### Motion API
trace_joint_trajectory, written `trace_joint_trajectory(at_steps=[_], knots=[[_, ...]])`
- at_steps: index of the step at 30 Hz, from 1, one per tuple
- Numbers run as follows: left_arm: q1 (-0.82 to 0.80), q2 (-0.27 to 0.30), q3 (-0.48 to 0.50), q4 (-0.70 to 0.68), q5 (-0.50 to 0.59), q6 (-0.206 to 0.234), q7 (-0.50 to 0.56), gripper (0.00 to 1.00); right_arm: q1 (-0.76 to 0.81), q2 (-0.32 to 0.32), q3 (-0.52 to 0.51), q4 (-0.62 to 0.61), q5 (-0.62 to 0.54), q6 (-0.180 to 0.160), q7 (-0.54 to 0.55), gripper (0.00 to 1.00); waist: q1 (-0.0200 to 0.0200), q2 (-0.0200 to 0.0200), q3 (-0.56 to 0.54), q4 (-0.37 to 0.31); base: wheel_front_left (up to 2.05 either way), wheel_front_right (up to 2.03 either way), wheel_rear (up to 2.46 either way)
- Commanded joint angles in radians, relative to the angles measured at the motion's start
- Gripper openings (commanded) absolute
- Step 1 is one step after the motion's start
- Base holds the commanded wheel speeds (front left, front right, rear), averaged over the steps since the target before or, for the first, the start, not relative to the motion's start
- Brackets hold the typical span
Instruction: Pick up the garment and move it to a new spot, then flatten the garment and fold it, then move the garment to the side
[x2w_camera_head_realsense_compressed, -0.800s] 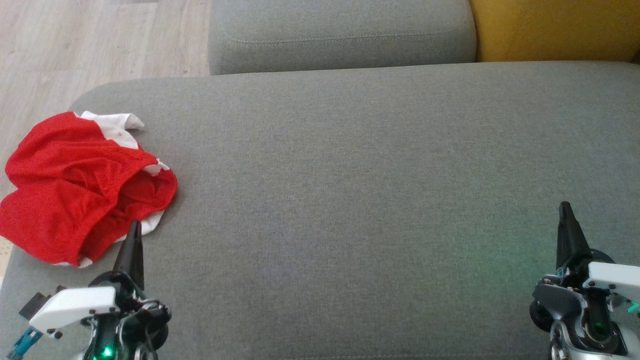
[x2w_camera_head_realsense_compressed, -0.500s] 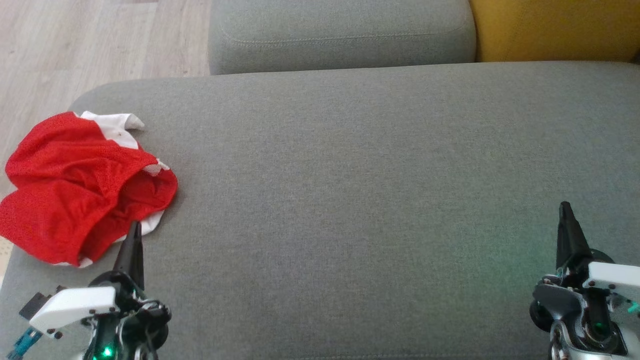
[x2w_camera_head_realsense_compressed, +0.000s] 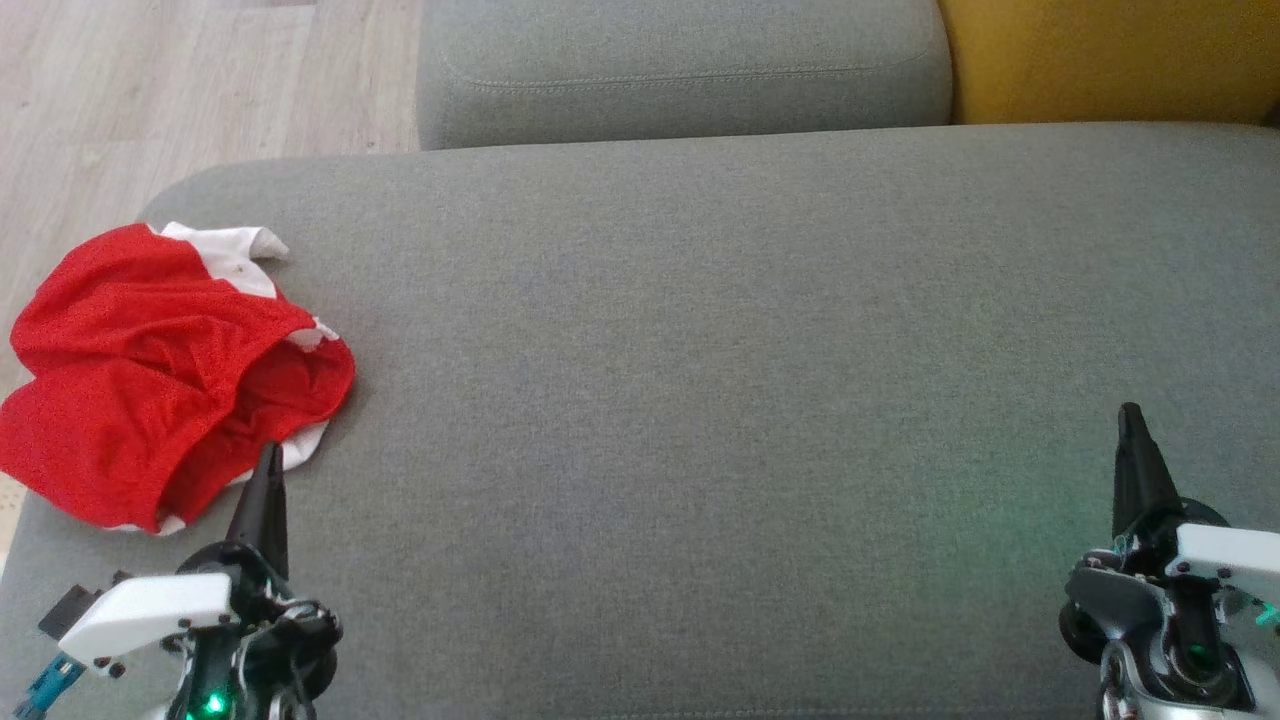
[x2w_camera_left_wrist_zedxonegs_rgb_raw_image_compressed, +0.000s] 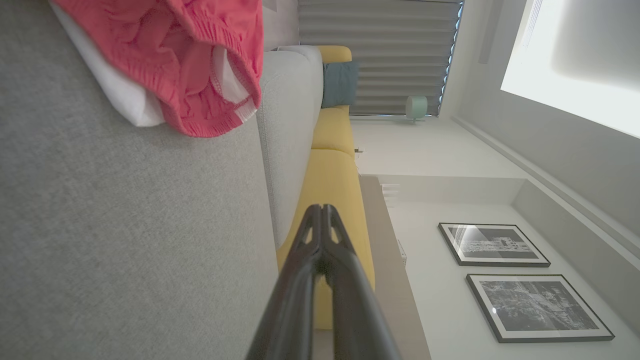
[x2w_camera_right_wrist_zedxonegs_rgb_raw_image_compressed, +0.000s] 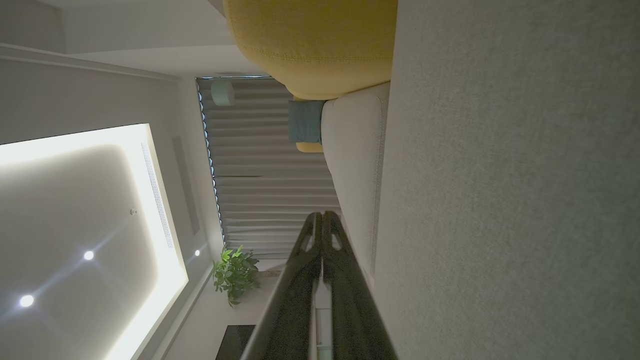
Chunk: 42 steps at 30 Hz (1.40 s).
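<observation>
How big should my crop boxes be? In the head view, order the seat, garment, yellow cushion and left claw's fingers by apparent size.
1. Seat, by far.
2. Garment.
3. Yellow cushion, cut off by the frame edge.
4. Left claw, fingers alone. They sit near the camera, so their true size is unsure.

We record the garment as red mesh with white sections; the sofa seat is plain grey, the cushion yellow, and the floor pale wood-grain. We note black fingers, white housings and green indicator lights on the left claw and right claw. The framed pictures are black-and-white with black frames.
</observation>
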Motion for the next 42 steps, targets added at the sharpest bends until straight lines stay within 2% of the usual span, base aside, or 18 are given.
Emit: trace_joint_trajectory(at_steps=[1, 11, 12, 13, 18, 30, 42], knots=[[-0.059, 0.019, 0.035, -0.039, -0.005, -0.007, 0.007, 0.0, -0.025, -0.005, 0.022, -0.038, 0.007, -0.001, 0.006, 0.0, 0.0, 0.0, 0.0, 0.0, 0.0, 0.0, 0.0], [-0.059, 0.019, 0.035, -0.039, -0.005, -0.007, 0.007, 0.0, -0.025, -0.005, 0.022, -0.038, 0.007, -0.001, 0.006, 0.0, 0.0, 0.0, 0.0, 0.0, 0.0, 0.0, 0.0], [-0.059, 0.019, 0.035, -0.039, -0.005, -0.007, 0.007, 1.0, -0.025, -0.005, 0.022, -0.038, 0.007, -0.001, 0.006, 1.0, 0.0, 0.0, 0.0, 0.0, 0.0, 0.0, 0.0], [0.001, -0.001, -0.001, 0.004, 0.0, 0.001, -0.001, 1.0, 0.0, 0.0, 0.0, 0.003, 0.0, 0.0, 0.0, 1.0, 0.0, 0.0, 0.0, 0.0, 0.0, 0.0, 0.0], [0.05, -0.012, -0.004, 0.079, 0.002, 0.002, -0.004, 1.0, 0.037, 0.004, 0.003, 0.077, -0.001, 0.0, -0.001, 1.0, 0.0, 0.0, 0.001, 0.0, 0.0, 0.0, 0.0], [0.032, -0.009, -0.005, 0.076, 0.086, 0.001, -0.039, 1.0, 0.02, -0.013, 0.036, 0.067, -0.055, 0.0, -0.037, 1.0, 0.0, 0.0, 0.004, -0.001, 0.0, 0.0, 0.0], [0.018, -0.006, -0.01, 0.071, 0.229, 0.011, -0.071, 1.0, 0.0, -0.02, 0.059, 0.069, -0.182, 0.0, -0.07, 1.0, 0.0, 0.0, 0.009, -0.002, 0.0, 0.0, 0.0]])
